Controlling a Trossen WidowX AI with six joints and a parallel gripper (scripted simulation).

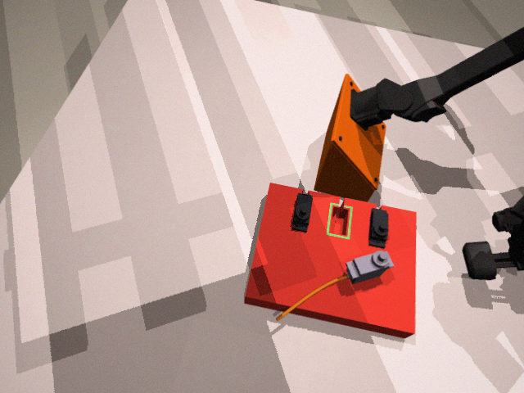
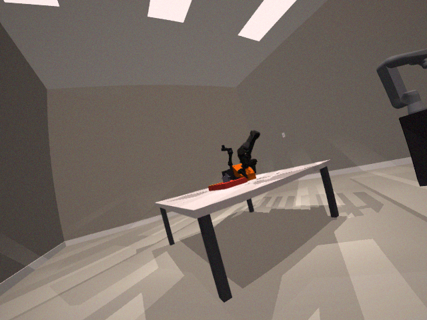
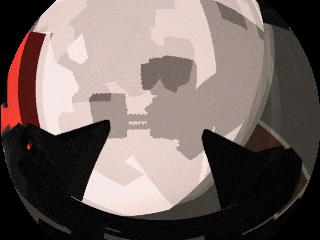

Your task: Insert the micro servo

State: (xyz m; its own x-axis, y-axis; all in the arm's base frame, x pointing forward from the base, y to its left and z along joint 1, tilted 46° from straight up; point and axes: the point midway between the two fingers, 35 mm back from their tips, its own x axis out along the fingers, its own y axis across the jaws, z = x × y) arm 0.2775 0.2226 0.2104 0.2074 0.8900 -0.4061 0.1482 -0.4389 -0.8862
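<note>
The loose grey micro servo (image 1: 367,268) lies on the red deck (image 1: 291,262) (image 3: 14,80), its round output shaft facing up. Its orange cable (image 1: 310,295) runs to the lower left and over the deck's edge. The empty pocket (image 1: 340,226) is marked by a green outline (image 1: 328,219) and lies between two seated black servos. Its side notch opens at the deck's edge beside the orange block. My gripper (image 3: 156,130) is open and empty, above the table to the right of the deck. In the top view it shows only partly, at the right edge.
Two black servos (image 1: 303,211) (image 1: 379,227) sit in the deck on either side of the pocket. The orange block (image 1: 359,139) (image 2: 243,171) stands behind it, carrying my arm's base. A thin dark post (image 2: 229,158) rises near the deck. A grey arm on a black pedestal (image 2: 415,148) stands beyond the table.
</note>
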